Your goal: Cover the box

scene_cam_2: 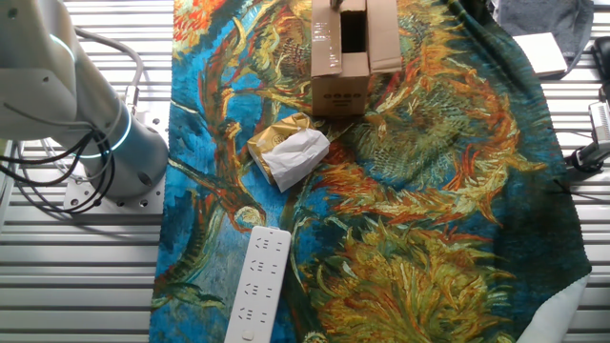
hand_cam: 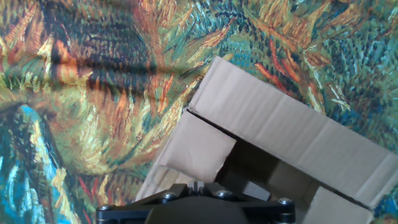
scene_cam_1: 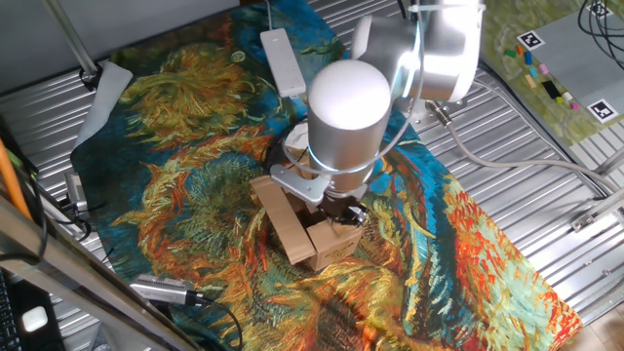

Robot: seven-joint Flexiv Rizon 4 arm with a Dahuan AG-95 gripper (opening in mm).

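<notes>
one box (scene_cam_2: 341, 59) upright, flaps open, mouth up; tool above it, grip state unclear.

A colourful sunflower-print cloth (scene_cam_2: 429, 191) is spread over a ribbed metal table (scene_cam_2: 86, 276). Crumpled white paper (scene_cam_2: 297, 154) is seen at upper centre of the other fixed view, with a white power strip (scene_cam_2: 257, 284) at lower centre. A white card (scene_cam_2: 540, 53) is placed upper right.
</notes>
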